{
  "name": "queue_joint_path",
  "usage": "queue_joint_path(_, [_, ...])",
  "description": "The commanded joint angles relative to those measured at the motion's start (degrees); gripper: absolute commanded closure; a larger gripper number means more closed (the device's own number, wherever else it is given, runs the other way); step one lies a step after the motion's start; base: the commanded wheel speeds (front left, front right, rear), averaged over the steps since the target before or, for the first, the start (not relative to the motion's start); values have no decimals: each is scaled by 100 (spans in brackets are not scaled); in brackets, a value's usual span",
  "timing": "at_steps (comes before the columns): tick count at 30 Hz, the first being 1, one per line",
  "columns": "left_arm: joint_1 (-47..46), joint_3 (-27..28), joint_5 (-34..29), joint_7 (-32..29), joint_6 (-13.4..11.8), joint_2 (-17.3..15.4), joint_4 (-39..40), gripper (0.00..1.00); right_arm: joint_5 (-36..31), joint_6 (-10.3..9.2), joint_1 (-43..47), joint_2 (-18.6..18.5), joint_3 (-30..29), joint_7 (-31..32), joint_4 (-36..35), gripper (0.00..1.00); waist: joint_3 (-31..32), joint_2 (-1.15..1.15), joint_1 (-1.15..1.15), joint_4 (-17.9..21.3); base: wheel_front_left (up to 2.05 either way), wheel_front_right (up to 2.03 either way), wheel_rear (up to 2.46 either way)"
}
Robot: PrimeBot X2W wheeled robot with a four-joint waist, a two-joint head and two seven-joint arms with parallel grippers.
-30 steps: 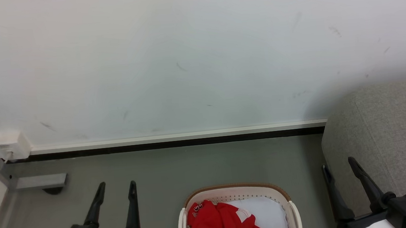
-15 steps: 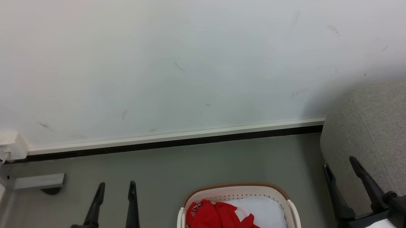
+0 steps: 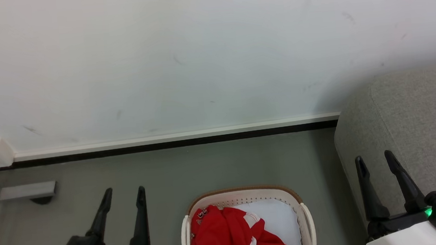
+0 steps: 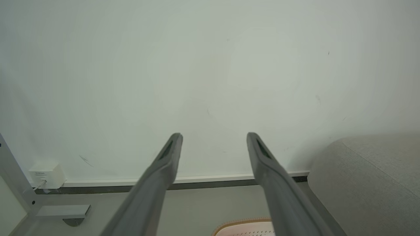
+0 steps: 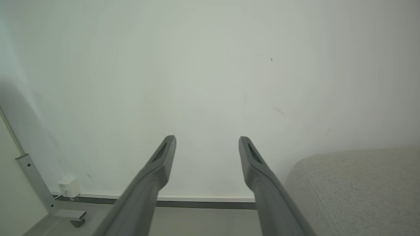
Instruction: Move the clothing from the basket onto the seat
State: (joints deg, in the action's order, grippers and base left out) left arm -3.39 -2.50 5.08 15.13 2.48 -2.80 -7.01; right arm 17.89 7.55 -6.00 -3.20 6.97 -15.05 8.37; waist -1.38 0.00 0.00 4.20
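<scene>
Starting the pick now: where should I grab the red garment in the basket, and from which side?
Probably the bunched fold at the middle of the red garment, from straight above: the basket walls close off the sides. It lies heaped leftwards, nearer the open left gripper.

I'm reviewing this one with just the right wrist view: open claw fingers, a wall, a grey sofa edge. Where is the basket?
Observer: In the head view, the basket sits on the floor between the left claw and the right claw, left of the sofa.
Operator: Is the red clothing inside it?
Observer: Yes, the clothing lies bunched in its left half.
Operator: Is the left claw holding anything?
Observer: No, it is open and empty, apart from the basket.
</scene>
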Motion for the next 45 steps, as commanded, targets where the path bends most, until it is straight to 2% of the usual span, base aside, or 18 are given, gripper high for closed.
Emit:
queue_joint_path(1, [-92,6,54,4,14,-19,41,0,63,-12,-104,-20,-27,-19,-58,0,-134,0,0,47,0,0,0])
queue_joint_path(12, [-753,-85,104,3,202,-19,76,0,-22,-12,-513,-63,-247,-11,-440,0,-1290,0,0,318,0,0,0])
queue_joint_path(18, [-1273,-275,173,3,317,-20,-200,0,-23,-12,-810,-40,-281,-11,-615,0,-1898,0,0,540,0,0,0])
queue_joint_path(21, [-1542,-387,173,3,392,-34,-626,0,33,-12,-953,-7,-272,-11,-726,0,-2220,0,0,682,0,0,0])
queue_joint_path(30, [-2604,-901,-45,-137,481,-385,-2141,0,175,-12,-1238,33,-343,-11,-963,0,-2976,0,0,1072,0,0,0])
queue_joint_path(34, [-3028,-1250,-174,-601,494,-578,-2724,0,328,-12,-1335,37,-376,-10,-1016,0,-3215,0,0,1202,0,0,0])
queue_joint_path(37, [-3326,-1721,-238,-871,499,-741,-3077,0,437,-12,-1410,33,-393,-10,-1056,0,-3365,0,0,1288,0,0,0])
queue_joint_path(45, [-4111,-2896,142,-1393,492,-1265,-4045,0,678,-12,-1563,35,-271,-10,-1090,0,-3764,0,0,1538,0,0,0])
